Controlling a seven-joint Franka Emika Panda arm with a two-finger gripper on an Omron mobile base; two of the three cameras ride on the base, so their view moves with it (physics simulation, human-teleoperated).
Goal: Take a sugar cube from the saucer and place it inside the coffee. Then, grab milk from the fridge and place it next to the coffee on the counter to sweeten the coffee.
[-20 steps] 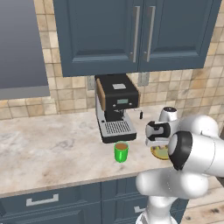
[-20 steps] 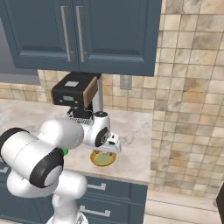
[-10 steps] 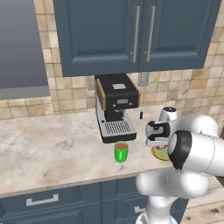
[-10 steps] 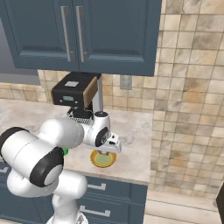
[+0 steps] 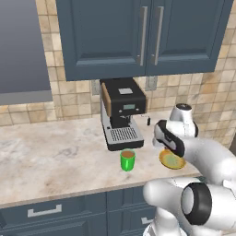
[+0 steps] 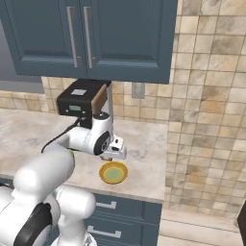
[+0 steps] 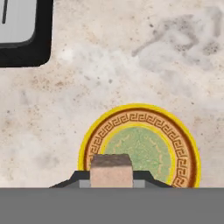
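In the left base view, the gripper [image 5: 162, 146] hovered over the saucer [image 5: 172, 160], right of the coffee [image 5: 127, 160] on the counter [image 5: 50, 154]. The right base view showed likewise. In the hand view, the jaws pinched the sugar cube [image 7: 111, 171]; next, carry it left over the cup.
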